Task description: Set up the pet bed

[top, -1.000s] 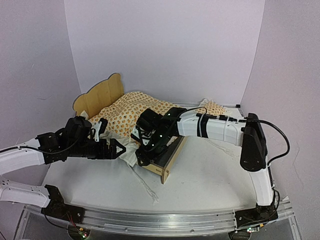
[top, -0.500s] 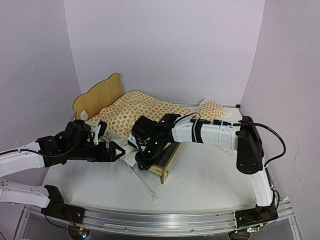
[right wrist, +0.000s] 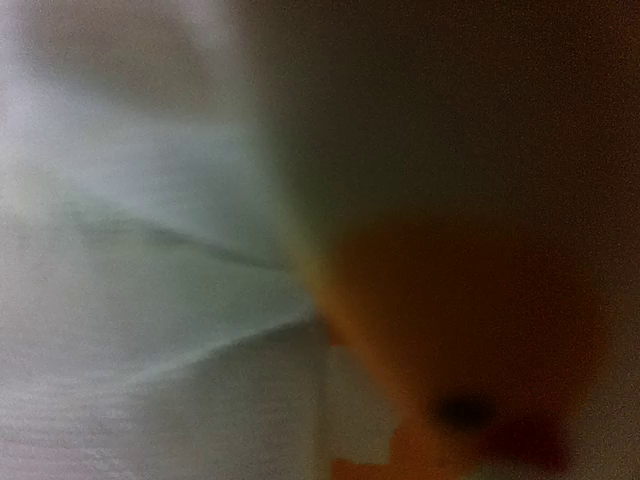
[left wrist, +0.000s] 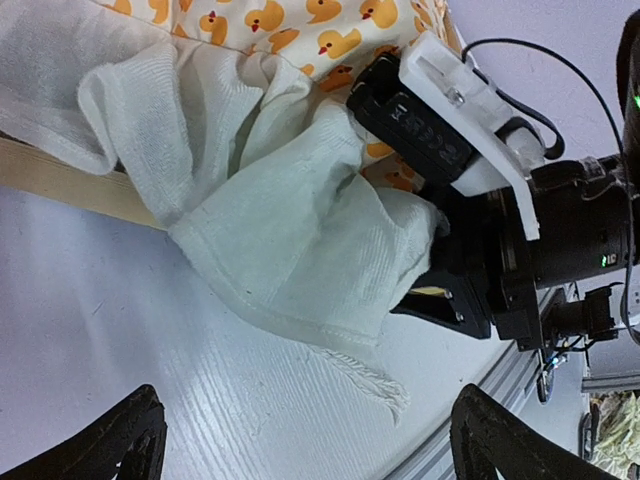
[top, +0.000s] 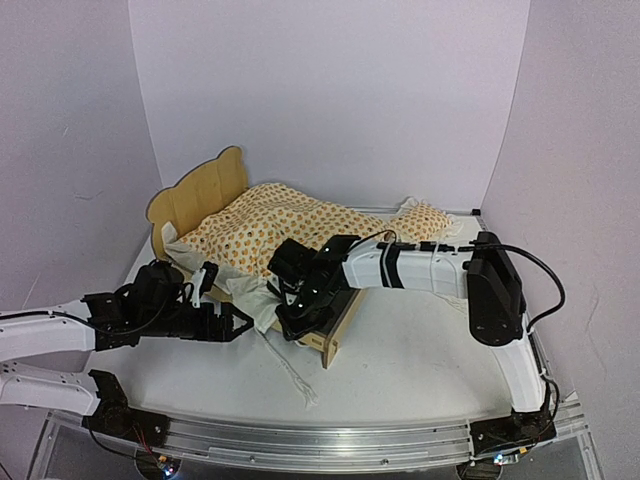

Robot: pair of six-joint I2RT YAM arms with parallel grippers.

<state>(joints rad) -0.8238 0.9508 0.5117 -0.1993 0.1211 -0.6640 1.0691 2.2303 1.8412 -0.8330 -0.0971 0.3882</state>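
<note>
My left gripper [top: 238, 322] has its jaws wide apart, the white ruffle of the bedding [left wrist: 290, 240] just ahead of them. That ruffle sits between the jaws of my right gripper [top: 292, 320]; I cannot tell whether they pinch it. The pet bed [top: 343, 318] lies under and beyond them, headboard [top: 205, 190] farthest.

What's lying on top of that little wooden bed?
Orange duck-print bedding covers the pet bed, its white ruffle spilling over the near side rail. The bed's base underneath is only partly hidden by the fabric, showing at the foot end.
</note>
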